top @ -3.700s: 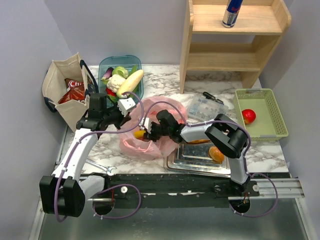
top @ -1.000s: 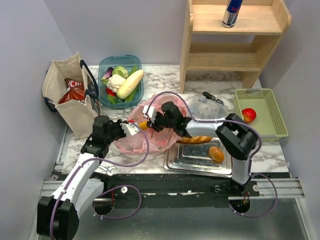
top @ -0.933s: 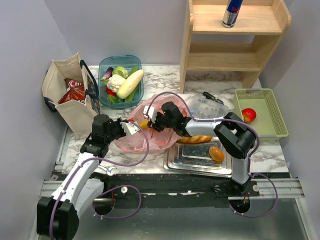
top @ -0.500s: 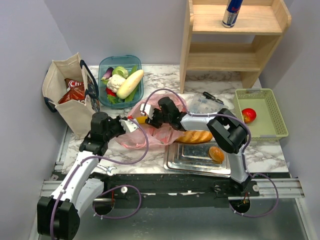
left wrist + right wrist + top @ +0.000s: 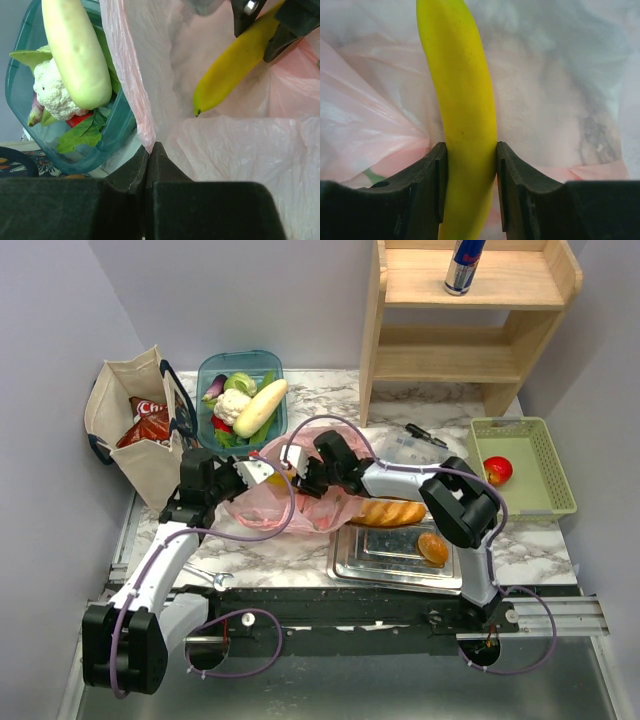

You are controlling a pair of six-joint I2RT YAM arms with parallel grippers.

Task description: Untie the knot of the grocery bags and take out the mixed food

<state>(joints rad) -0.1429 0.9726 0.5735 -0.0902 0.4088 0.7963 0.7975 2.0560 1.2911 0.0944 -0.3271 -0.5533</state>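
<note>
My right gripper (image 5: 470, 159) is clamped on the banana (image 5: 460, 75), one finger on each side of it. In the overhead view it sits over the pink bag (image 5: 262, 522) at the centre of the frame. My left gripper (image 5: 150, 159) has its fingers pressed together on a fold of the bag's rim, at the lower middle of its own view, just beside the teal tub (image 5: 116, 137) of vegetables. The mouth looks open, and I can't find a knot.

I judge this step to be drawing the banana out. I'd lift along its length, hold the rim taut with the left, and watch that the thin film doesn't cling to the fruit or snag a finger.
</note>
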